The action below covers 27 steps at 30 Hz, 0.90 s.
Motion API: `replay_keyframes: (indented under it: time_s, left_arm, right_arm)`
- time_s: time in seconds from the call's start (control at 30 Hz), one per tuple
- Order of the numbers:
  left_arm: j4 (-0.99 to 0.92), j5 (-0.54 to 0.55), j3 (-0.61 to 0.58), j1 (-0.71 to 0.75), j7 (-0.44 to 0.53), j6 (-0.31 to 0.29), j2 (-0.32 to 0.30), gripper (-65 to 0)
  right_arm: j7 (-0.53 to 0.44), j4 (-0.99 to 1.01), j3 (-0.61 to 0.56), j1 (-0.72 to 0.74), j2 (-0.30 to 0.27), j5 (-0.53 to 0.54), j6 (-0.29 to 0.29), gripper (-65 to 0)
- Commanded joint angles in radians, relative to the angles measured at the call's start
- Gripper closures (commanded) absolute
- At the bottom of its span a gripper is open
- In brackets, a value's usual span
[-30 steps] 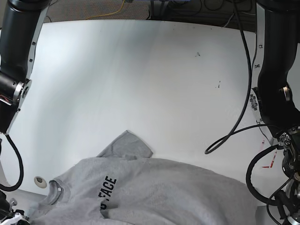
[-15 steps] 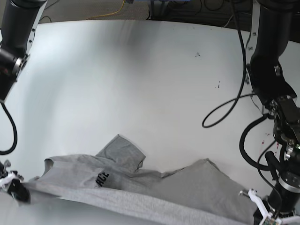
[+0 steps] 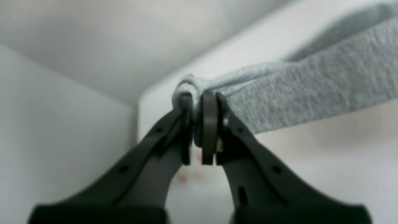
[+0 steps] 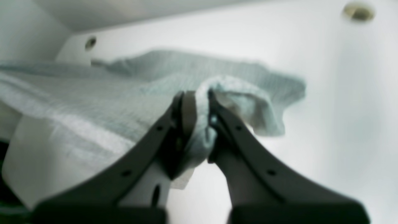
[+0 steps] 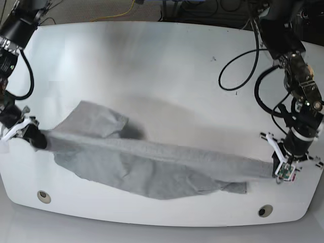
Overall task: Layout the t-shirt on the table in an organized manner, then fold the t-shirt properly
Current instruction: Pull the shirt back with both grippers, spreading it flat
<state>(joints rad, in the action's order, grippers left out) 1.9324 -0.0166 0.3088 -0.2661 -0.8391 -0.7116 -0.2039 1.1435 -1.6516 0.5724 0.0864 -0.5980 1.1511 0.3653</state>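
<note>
Cloth stretched between two grips is what matters here. In the base view the t-shirt hangs as a long taut band across the near half of the tabletop, its long axis running from about nine o'clock, where the right pincer has one end, to about four o'clock, where the left pincer has the other. The rest of the fabric sags off this band toward six o'clock and lies rumpled on the white surface; a flap also sits folded on the far side near the nine o'clock end.

Right wrist view: the right pincer is clamped on a bunched wad of grey fabric, with the garment trailing away toward nine o'clock of that picture. Left wrist view: the left pincer is pressed together on a thin gathered edge, and the t-shirt runs off as a tight strip toward two o'clock.

The left arm is nearer than the right; each sits at its own end of the band, well apart. My judgement: the laying-out step is under way, and the next move turns on keeping the two ends pulled apart along this nine-to-four line while lowering, so the sagging part spreads flat rather than creasing under.
</note>
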Motion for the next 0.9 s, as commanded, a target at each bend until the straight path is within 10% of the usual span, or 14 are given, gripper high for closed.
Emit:
replay_keyframes:
  time_s: [0.0, 0.43, 0.87]
  left_arm:
    - [0.020, -0.003, 0.022, 0.035, 0.024, 0.014, -0.006, 0.0]
    - [0.020, -0.003, 0.112, 0.350, 0.028, 0.014, 0.050, 0.0]
    - [0.019, -0.003, 0.189, 0.525, 0.028, 0.014, 0.070, 0.0]
  right_arm:
    - [-0.023, -0.048, 0.018, -0.029, 0.013, -0.006, -0.007, 0.0]
    - [-0.023, -0.161, 0.022, -0.261, 0.131, -0.007, -0.010, 0.0]
    - [-0.021, -0.207, 0.016, -0.416, 0.132, -0.007, -0.012, 0.0]
